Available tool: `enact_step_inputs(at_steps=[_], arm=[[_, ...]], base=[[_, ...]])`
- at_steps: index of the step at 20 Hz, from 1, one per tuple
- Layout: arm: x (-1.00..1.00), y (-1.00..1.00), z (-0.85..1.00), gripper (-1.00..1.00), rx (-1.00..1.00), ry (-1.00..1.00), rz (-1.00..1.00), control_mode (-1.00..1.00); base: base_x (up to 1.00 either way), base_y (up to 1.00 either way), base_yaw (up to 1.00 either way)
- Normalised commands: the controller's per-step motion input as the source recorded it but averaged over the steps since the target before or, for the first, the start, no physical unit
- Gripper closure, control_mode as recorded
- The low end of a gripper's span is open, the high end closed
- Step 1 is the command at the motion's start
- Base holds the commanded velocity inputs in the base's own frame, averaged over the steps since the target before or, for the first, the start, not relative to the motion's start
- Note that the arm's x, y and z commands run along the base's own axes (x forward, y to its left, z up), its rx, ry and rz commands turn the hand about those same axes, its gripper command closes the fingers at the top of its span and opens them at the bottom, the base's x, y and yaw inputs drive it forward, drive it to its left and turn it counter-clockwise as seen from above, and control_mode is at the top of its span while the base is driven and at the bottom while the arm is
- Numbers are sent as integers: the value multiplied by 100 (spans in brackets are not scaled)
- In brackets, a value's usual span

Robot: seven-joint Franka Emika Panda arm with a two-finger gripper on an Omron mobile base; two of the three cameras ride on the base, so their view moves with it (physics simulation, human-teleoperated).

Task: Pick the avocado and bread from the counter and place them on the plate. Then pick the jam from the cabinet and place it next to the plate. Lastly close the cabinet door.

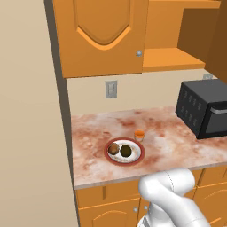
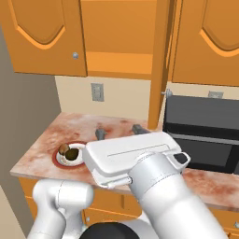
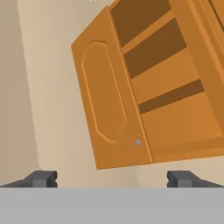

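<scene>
Both food items sit on the plate (image 1: 124,152): the bread (image 1: 114,149) on its left half, the avocado (image 1: 126,150) just beside it on the right, the two touching or nearly so. The jam (image 1: 139,135) stands on the counter (image 1: 97,128) just behind the plate's right rim. By my judgement only the closing of the cabinet (image 3: 175,87) remains. The left door (image 3: 109,105) is shut, its small knob (image 3: 138,142) near the lower inner corner; the right door (image 2: 158,65) stands swung out, seen edge-on in the right base view. The shelves inside look bare. To do this step well I should get my hand to the outer face of the open door, near its free edge and away from the hinge, and push in a steady arc until it meets the frame; pressing near the hinge would probably just slip. I must clear the microwave (image 1: 206,108) below on the way. Pose: my hand is raised and tilted upward, looking at the cabinet from below, well short of it. My gripper (image 3: 113,178) is empty, fingers spread wide, one tip (image 3: 41,178) at each side of the hand view
</scene>
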Motion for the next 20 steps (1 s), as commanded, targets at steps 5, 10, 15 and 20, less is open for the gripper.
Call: enact_step_inputs(at_steps=[5,10,15,20], arm=[[19,-6,-3,-100,0,-6,9,-100],[49,-10,0,-100,0,0,8,-100],[21,-39,-3,-100,0,0,2,-100],[31,-37,0,-100,0,0,1,-100]], base=[[0,0,0],[0,0,0],[0,0,0],[0,0,0]])
